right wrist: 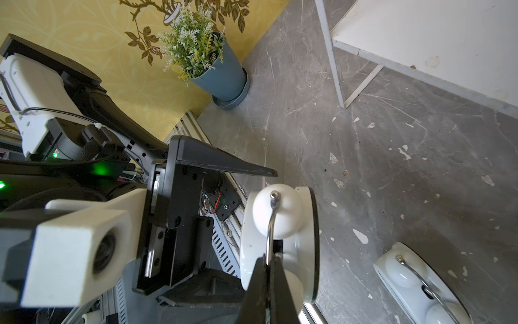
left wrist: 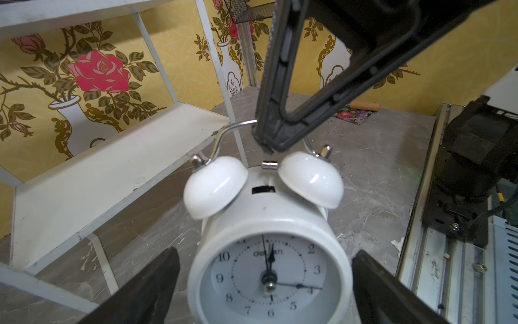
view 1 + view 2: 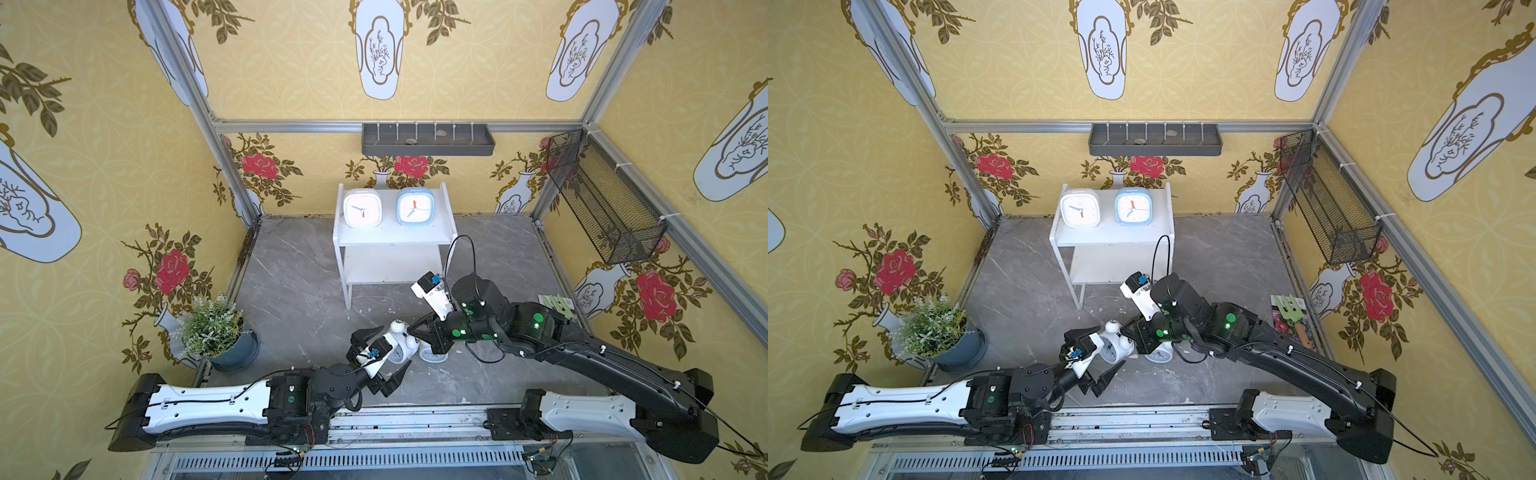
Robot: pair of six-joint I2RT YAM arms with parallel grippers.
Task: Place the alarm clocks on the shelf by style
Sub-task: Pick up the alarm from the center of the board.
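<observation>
Above the desk, in front of the shelf [image 3: 390, 239], a round white twin-bell clock [image 2: 269, 252] is pinched by its wire handle [image 2: 229, 131] between the clenched right fingers [image 1: 258, 291]. The left fingers [image 2: 145, 291] are spread wide on either side of the clock's body, and no contact with it can be seen. The clock's base is clear of the desk. A second twin-bell clock [image 1: 406, 277] stands upright just beside it, below the right wrist. The white rounded-square clock [image 3: 362, 208] and the light blue rounded-square clock [image 3: 414, 206] are set side by side on the top tier, while the lower tier [image 3: 390, 266] is bare.

Several risks are judged from here. The thin, smooth handle could slide or pivot in so narrow a pinch, so the clock might swing or drop. If the left fingers are closed off-centre, the body could be pushed sideways and twisted out of the grip. The standing clock could be knocked by the right wrist. At the lower tier, the bells or handle could be caught under the top tier, or the thin-legged shelf nudged.
</observation>
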